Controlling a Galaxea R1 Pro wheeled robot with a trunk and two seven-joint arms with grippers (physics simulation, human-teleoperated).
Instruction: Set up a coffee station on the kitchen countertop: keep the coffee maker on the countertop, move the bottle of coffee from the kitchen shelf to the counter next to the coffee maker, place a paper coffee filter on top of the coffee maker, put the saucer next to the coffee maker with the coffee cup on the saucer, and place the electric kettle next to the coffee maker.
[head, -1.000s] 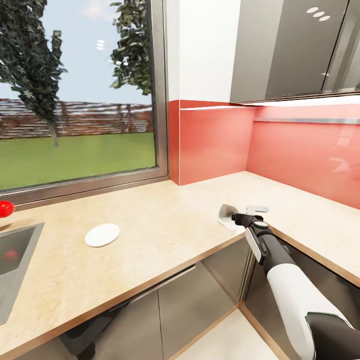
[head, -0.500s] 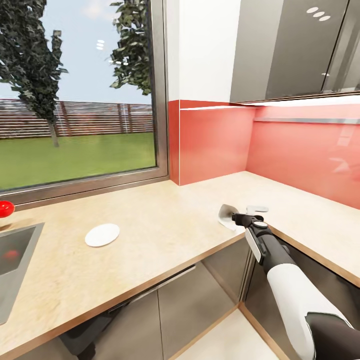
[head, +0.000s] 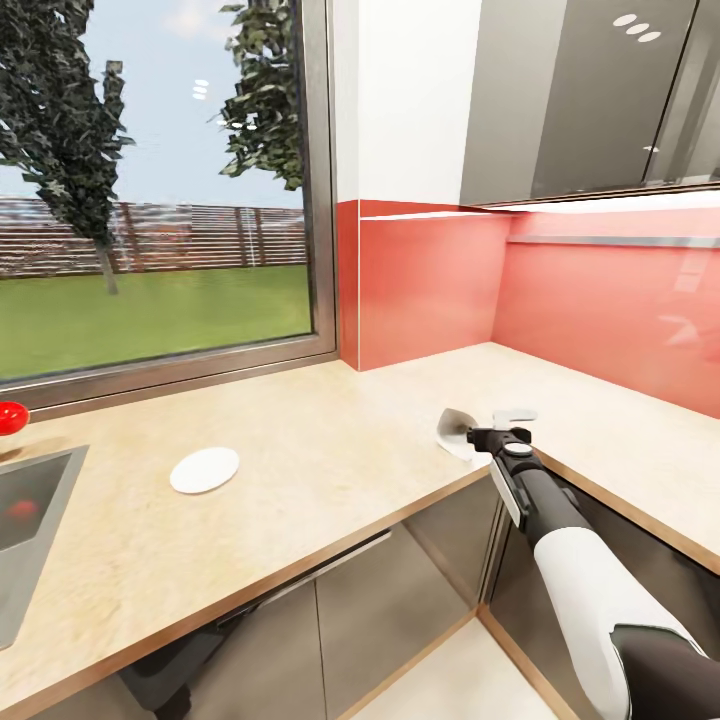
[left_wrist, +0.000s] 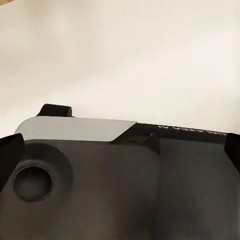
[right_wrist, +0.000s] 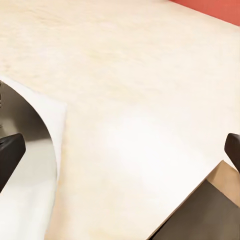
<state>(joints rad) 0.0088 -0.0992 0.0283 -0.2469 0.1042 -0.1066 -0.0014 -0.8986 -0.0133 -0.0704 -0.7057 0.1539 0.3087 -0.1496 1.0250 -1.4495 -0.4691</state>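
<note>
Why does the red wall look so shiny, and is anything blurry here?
Head view: the glossy red backsplash mirrors a lit strip under the cabinets; the fence outside the window looks smeared on the left. Right wrist view: the paper coffee filter sits close and soft-edged, grey-shaded inside, over a countertop with a washed-out bright patch.

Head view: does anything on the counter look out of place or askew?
The paper coffee filter sits at the countertop's inner front edge, curled up rather than flat, right at the right gripper. The saucer lies flat and bare, without a cup. Nothing looks spilled or damaged.
</note>
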